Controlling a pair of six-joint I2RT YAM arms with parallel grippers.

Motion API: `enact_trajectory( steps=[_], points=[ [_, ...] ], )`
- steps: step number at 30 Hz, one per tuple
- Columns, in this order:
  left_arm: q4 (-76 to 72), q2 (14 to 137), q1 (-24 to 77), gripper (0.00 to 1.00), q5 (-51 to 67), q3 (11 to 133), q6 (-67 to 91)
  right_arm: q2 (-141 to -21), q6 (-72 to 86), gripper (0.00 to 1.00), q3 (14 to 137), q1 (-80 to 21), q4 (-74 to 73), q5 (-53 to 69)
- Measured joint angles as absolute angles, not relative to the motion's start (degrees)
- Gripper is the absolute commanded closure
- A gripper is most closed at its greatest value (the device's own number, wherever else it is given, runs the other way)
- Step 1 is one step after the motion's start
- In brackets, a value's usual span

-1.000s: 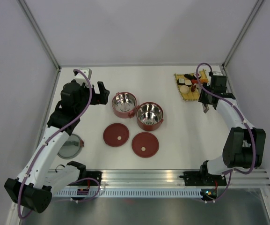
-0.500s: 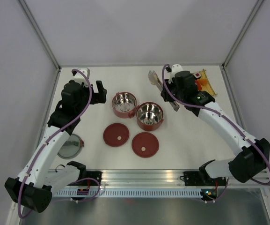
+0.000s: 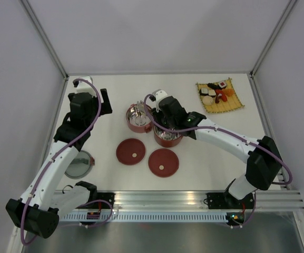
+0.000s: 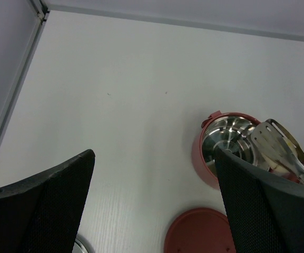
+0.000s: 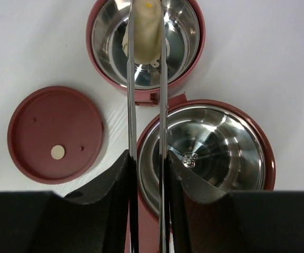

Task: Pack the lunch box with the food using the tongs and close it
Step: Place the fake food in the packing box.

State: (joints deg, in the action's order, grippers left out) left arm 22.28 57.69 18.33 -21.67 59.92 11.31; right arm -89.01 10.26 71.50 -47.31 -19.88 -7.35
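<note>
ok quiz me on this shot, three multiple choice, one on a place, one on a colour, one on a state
1. The pale food piece pinched in the tongs is
A. on the yellow mat
B. on a lid
C. over the left bowl

2. The woven mat with the remaining food is
A. blue
B. yellow
C. green

3. The left jaws are
A. wide open and empty
B. shut on a lid
C. shut on the tongs

C: the right wrist view shows the tongs holding the pale food piece above the left bowl.
B: the mat is yellow.
A: the left jaws stand wide apart with only bare table between them.
</note>
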Motion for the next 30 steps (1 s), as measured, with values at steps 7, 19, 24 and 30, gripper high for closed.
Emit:
enact_trajectory(
  steps=[7,19,24,30],
  points=[
    [22.39,57.45,18.33,0.0,-22.39,59.92,11.33,-92.95,10.55,0.97,71.53,-47.16,-17.63,-7.92],
    [22.44,57.08,18.33,0.0,-21.89,59.92,11.33,-95.07,11.86,0.78,72.55,-47.22,-18.83,-7.66],
    [22.44,57.04,18.33,0.0,-21.87,59.92,11.31,-95.72,12.01,0.73,72.86,-47.75,-19.14,-7.62],
    [22.44,57.04,18.33,0.0,-21.85,59.92,11.31,-96.12,12.03,0.63,74.11,-47.81,-20.23,-7.68]
  ],
)
